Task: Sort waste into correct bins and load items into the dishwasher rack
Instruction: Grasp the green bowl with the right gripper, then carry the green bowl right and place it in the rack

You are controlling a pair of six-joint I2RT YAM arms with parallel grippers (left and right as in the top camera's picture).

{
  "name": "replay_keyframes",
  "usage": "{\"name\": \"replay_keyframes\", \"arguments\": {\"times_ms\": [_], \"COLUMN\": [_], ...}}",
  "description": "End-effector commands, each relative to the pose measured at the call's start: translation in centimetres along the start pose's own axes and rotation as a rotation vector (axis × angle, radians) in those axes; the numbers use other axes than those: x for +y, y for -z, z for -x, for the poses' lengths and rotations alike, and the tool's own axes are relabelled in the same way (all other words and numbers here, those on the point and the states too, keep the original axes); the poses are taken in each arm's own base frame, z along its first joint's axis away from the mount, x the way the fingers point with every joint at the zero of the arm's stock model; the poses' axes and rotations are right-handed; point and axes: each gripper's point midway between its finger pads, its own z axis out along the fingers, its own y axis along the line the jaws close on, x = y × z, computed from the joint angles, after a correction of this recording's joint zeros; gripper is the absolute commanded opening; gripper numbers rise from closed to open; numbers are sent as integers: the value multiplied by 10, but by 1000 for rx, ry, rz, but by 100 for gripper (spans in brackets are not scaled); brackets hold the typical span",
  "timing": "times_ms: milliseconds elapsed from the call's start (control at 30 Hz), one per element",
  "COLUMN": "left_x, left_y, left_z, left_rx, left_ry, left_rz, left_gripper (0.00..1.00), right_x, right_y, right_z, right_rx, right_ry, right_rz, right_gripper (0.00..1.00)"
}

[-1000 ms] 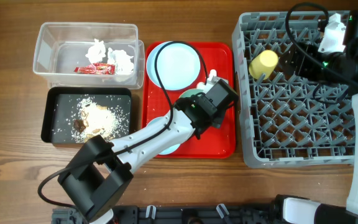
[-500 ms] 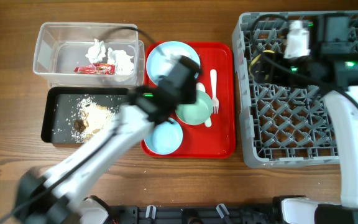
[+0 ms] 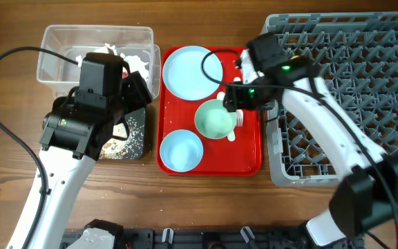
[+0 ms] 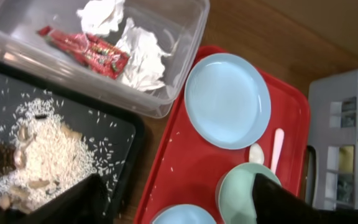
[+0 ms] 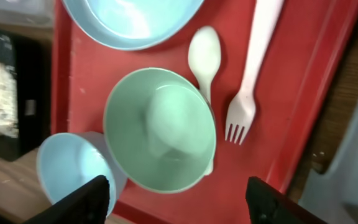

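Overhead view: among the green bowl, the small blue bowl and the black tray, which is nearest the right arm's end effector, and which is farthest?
1. The green bowl, on the red tray, right beside the right end effector.
2. The small blue bowl, at the red tray's lower left corner.
3. The black tray, on the table to the left of the red tray, farthest.

Left arm (image 3: pixel 81 121) hides most of black tray (image 3: pixel 138 142).

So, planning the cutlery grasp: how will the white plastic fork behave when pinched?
The white plastic fork looks thin, so it is probably light and may flex. Lying flat on the smooth red tray, it may skid rather than lift.
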Motion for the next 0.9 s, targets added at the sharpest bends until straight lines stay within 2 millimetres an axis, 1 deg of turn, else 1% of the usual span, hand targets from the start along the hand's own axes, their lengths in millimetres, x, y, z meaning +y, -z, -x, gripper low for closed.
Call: {"name": "replay_keyframes", "arguments": {"times_ms": [0, 33, 167, 267, 333, 367, 433, 600, 633, 667, 700, 800, 867], "left_x": [3, 5, 6, 6, 6, 6, 6, 6, 6, 6, 6, 6, 6], "left_y": [-5, -6, -6, -6, -6, -6, -6, -6, -6, -6, -6, -6, -6], "left_z": [-5, -7, -10, -10, -10, -10, -10, -10, -10, -10, -10, -10, -10], "left_rx": [36, 45, 55, 55, 55, 55, 55, 55, 55, 55, 55, 55, 55], "left_ry": [-1, -2, -3, -3, -3, -3, -3, -3, -3, -3, -3, -3, -3], "left_rz": [16, 23, 30, 30, 30, 30, 30, 30, 30, 30, 30, 30, 30], "left_gripper": [100, 100, 100, 100, 100, 100, 100, 100, 100, 100, 100, 100, 100], "right_x": [-15, -19, -31, -35, -37, -37, -36, -36, -36, -36, -36, -35, -34], "right_y": [-34, -43, -65, -79, -84, -85, -86, -86, -86, -86, -86, -83, -72], "right_z": [-5, -6, -10, -12, -13, -12, -10, -10, -10, -10, -10, -9, -5], "right_rx": [47, 62, 101, 125, 133, 132, 125, 124, 124, 123, 123, 116, 101], "right_ry": [-48, -60, -72, -75, -77, -77, -76, -73, -73, -73, -72, -72, -76], "right_rz": [-123, -150, -197, -205, -208, -208, -205, -204, -204, -204, -204, -202, -199], "right_gripper": [70, 70, 69, 58, 43, 37, 35, 24, 18, 8, 4, 4, 4]}}
